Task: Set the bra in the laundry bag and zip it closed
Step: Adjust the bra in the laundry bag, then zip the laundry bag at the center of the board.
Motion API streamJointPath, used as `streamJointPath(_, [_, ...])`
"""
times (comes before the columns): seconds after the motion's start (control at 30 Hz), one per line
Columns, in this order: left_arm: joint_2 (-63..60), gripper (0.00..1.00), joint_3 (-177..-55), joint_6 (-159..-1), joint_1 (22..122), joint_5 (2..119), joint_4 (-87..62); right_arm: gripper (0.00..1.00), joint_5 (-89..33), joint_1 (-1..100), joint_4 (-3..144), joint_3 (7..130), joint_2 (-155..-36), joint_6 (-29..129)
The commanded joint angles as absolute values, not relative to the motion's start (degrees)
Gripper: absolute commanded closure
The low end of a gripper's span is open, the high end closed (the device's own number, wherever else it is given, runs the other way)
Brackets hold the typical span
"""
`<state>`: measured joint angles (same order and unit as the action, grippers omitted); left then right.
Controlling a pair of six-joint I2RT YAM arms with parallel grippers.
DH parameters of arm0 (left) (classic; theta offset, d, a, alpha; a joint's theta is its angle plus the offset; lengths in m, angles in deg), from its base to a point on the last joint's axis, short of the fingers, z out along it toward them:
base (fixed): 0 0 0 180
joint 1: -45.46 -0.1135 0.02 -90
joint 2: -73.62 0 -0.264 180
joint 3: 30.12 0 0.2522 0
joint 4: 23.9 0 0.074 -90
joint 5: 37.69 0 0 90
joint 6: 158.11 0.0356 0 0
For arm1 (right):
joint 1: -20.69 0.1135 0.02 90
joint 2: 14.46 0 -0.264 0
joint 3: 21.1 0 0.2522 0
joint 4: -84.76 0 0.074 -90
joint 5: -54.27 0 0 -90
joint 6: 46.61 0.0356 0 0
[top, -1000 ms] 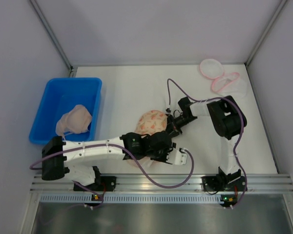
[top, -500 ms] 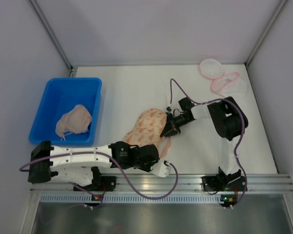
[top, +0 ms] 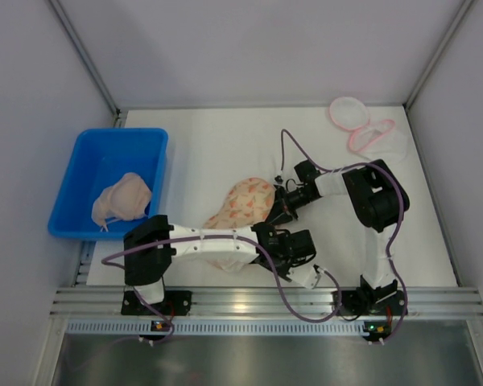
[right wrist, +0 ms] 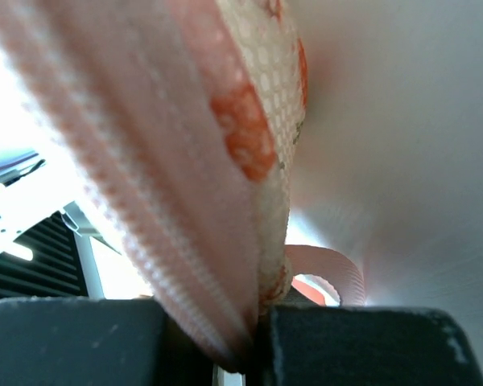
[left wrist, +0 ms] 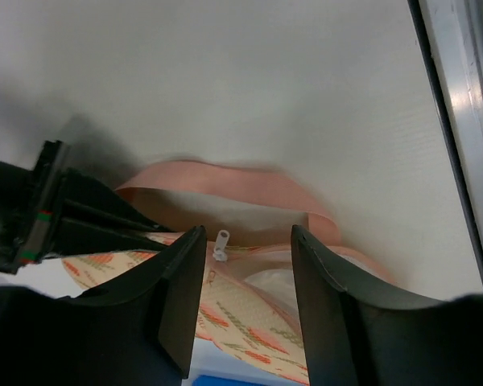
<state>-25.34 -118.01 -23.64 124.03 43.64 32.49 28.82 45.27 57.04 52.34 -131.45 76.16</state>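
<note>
**Laundry bag** [top: 243, 203]: peach mesh with an orange print, lying at mid-table between the two arms. Its long axis is running from near-left to far-right in the top view.

**Right gripper** [right wrist: 249, 338]: pinching the bag's zip-side edge with jaws fully closed and lifting the fabric slightly.

**Left gripper** [left wrist: 247, 241]: standing about half open and gripping nothing. It is reaching in from the near side, low over the bag's near end.

**Zipper pull** [left wrist: 221, 244]: a small white tab, sitting just ahead of the left gripper's gap and nearer the left-hand finger in the wrist view. The zip line is running crosswise to the fingers. The left arm is the nearer one and is free. Closing on the tab is likely calling for a small forward, leftward shift.

**Bra**: something pale is showing inside the bag's mouth [left wrist: 266, 281]; whether it is the bra cannot be told.

**Blue bin** [top: 80, 161]: sitting far left and holding a beige garment [top: 122, 197].
</note>
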Motion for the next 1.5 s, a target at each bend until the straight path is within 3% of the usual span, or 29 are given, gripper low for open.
streamJointPath(0.0, [-28.8, 0.47, -119.6, -18.3, 122.2, 42.0, 37.7, 1.00, 27.4, 45.3, 53.8, 52.4, -129.2, 75.9])
streamJointPath(0.23, [-35.9, 0.43, -124.5, -15.4, 118.0, 38.7, 38.4, 1.00, 28.5, 46.3, 53.7, 51.8, -128.2, 75.7])
streamJointPath(0.6, [-40.6, 0.42, -122.7, -12.0, 115.8, 34.0, 38.8, 1.00, 28.7, 46.6, 52.1, 51.9, -128.1, 74.2])
streamJointPath(0.63, [-40.8, 0.43, -122.9, -11.9, 115.5, 34.0, 38.8, 1.00, 28.6, 46.6, 52.1, 51.9, -128.0, 74.2])
streamJointPath(1.0, [-39.5, 1.00, -122.9, -11.7, 115.0, 35.1, 40.5, 1.00, 28.1, 46.6, 51.2, 52.9, -128.4, 73.2])
streamJointPath(1.47, [-32.0, 1.00, -118.9, -21.2, 125.6, 50.1, 48.1, 1.00, 25.1, 44.9, 48.6, 59.5, -132.8, 70.5])
